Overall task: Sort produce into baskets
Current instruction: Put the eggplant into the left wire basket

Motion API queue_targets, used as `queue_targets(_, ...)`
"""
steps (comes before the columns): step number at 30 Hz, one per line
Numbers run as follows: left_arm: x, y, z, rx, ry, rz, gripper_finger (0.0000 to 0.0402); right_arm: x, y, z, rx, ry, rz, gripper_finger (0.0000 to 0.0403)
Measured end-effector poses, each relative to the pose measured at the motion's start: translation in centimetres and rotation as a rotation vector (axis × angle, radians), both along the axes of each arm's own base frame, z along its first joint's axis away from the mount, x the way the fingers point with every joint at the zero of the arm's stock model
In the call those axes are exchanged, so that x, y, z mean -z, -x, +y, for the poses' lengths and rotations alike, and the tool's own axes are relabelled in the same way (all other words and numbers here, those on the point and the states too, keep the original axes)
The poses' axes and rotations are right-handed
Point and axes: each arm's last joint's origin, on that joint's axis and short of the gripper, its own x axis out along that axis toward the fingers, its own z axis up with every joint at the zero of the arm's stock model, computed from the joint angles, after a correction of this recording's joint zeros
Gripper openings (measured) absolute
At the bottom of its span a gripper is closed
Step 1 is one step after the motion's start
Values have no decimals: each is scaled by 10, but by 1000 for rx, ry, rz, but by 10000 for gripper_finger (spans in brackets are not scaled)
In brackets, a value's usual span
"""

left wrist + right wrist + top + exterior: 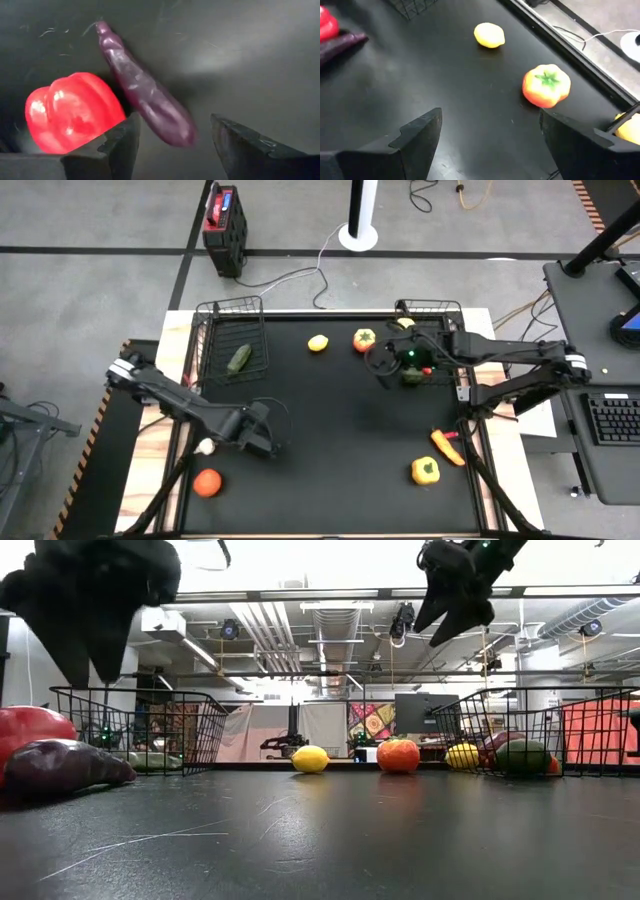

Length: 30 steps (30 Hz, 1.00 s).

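Black matte tabletop (330,430), scuffed; grey floor beyond. Far centre: yellow lemon (318,343) and orange-red tomato (364,339), between two black wire-mesh baskets (228,340). Left gripper (172,142), jaws parted and empty, just above purple eggplant (145,95) touching red pepper (70,112). Right gripper (487,137) open, hovering near right-hand basket (452,370).

- In the high view, the purple eggplant (145,92) and red pepper (70,112) are covered by the left gripper (262,442) (they are shown only from the left wrist, right wrist and low views).
- The contents of the right basket (455,310) are largely hidden under the right gripper (385,368) and its arm.
- In the low view, the red pepper is cut off by the picture's edge.
- A yellow piece (629,127) is cut off at the right wrist view's edge; its kind cannot be told.
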Motion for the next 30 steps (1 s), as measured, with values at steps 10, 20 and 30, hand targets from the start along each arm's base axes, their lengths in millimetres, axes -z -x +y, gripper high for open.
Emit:
queue_targets(10,37,-20,11,-14,-54,138,223,0,-1,0,-19,18,7,325)
queue_targets(20,63,-29,16,27,-89,250,224,5,-1,0,-10,8,6,325)
queue_targets(30,85,-35,14,65,-104,307,224,12,0,0,-1,-5,24,325)
